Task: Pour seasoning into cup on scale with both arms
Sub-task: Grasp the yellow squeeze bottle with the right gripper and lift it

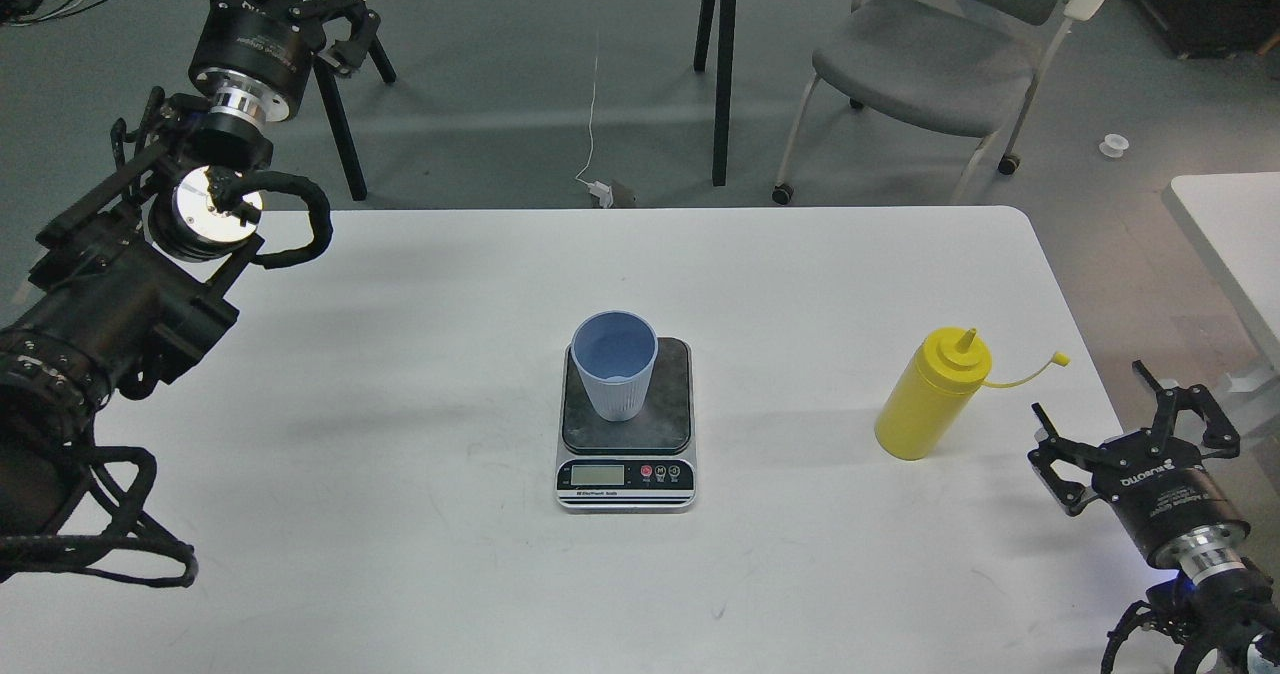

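Cup upright on scale, mid-desk. Bottle standing right of scale, untouched. Right tool open, empty, near bottle. Left tool raised far behind scale, spread, empty. Pouring not begun.

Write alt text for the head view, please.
A light-blue cup stands on a kitchen scale mid-table, a yellow squeeze bottle upright to its right. Both grippers are open and empty: right near the bottle, left raised far away.

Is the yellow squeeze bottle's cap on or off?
Off. The yellow plastic squeeze bottle stands upright with its pointed nozzle bare; the tethered cap hangs out to its right.
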Controlling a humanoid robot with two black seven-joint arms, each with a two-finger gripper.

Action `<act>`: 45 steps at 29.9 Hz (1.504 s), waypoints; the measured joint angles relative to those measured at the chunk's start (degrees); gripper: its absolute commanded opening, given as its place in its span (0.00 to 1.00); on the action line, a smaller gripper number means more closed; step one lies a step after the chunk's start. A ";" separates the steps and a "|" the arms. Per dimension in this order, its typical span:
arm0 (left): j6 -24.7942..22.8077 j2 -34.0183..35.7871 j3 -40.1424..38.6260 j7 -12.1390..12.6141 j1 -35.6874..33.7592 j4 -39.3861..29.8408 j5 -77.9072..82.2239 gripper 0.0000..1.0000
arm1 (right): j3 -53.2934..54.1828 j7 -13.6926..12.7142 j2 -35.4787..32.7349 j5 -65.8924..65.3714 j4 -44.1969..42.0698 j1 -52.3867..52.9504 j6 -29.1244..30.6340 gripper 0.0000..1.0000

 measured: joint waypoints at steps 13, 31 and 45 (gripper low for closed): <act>0.55 1.50 -1.08 0.98 1.27 -0.46 0.07 0.99 | -4.96 -0.36 9.52 -1.93 -0.80 0.49 0.00 0.99; 0.25 1.79 -0.91 1.25 2.87 -0.18 0.03 0.99 | -4.63 -0.19 18.87 -2.60 -10.75 8.32 0.00 0.98; 0.92 1.45 -0.93 0.93 4.54 -0.74 0.32 0.99 | -3.69 1.19 23.15 -3.40 -15.10 11.66 0.00 0.71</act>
